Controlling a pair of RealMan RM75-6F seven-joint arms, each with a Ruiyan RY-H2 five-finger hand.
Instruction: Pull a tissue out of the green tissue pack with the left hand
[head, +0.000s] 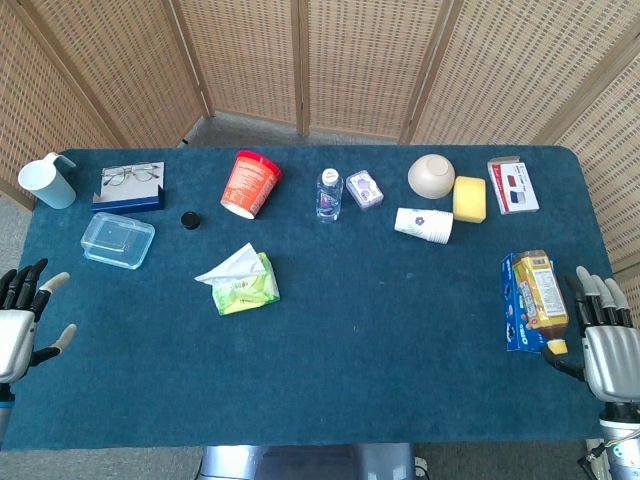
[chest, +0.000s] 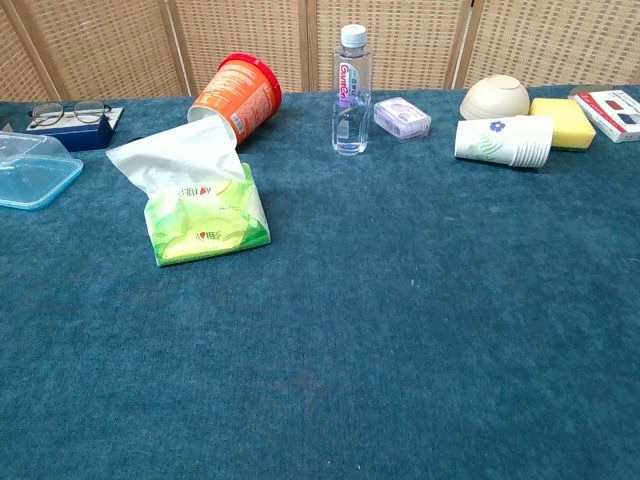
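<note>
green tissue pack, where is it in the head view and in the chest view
Head view: the green tissue pack lies left of centre on the blue table, a white tissue sticking out of its top.
Chest view: the green tissue pack lies at left, the tissue pointing away from the camera.
Shared landmark: the tipped orange tub lies just behind the pack in both.
</note>
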